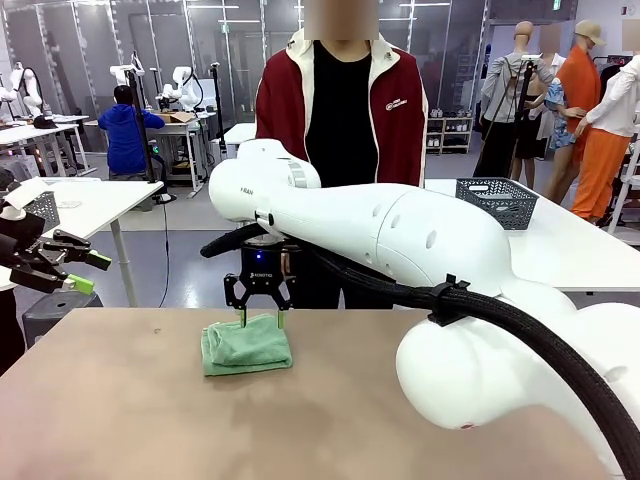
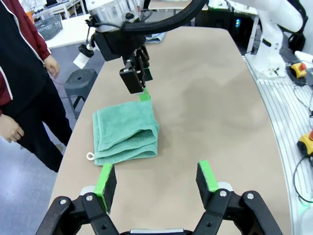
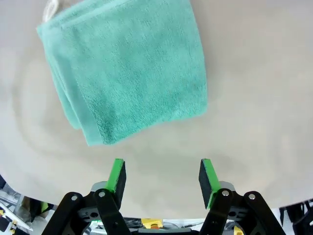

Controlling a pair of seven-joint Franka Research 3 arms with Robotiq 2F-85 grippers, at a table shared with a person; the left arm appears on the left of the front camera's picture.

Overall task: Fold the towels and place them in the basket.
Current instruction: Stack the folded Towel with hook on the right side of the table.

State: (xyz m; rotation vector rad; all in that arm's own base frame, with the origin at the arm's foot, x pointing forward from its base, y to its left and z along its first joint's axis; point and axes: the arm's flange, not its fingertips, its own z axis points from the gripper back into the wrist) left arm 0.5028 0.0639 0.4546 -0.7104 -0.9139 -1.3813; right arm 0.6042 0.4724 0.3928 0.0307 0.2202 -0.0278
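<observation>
- My left hand [image 2: 156,178] sits at the bottom of its wrist view, jaws well apart with nothing between them, hovering high up, well away from the towel. In the front view it hangs off the bench at the left edge of the frame, so I'd keep it parked there.
- The green towel [image 1: 246,345] lies folded on the bench, left of centre in the front view, with a small white loop at one corner.
- My right hand [image 1: 260,317] is above the towel's far edge, pointing down, jaws wide and gripping nothing; both green pads are well above the cloth.
- For the pick-up, I judge I should straddle all the folded layers at that edge, close firmly, then lift straight up so the fold doesn't spill open.
- Writing: small print on the right wrist reads like "ROBOTIQ"; the arm's grey lettering is too small to read.
- The basket [image 1: 498,200] sits on another table at upper right, well apart from the towel.
- The person's jacket has a chest logo I can't read.
</observation>
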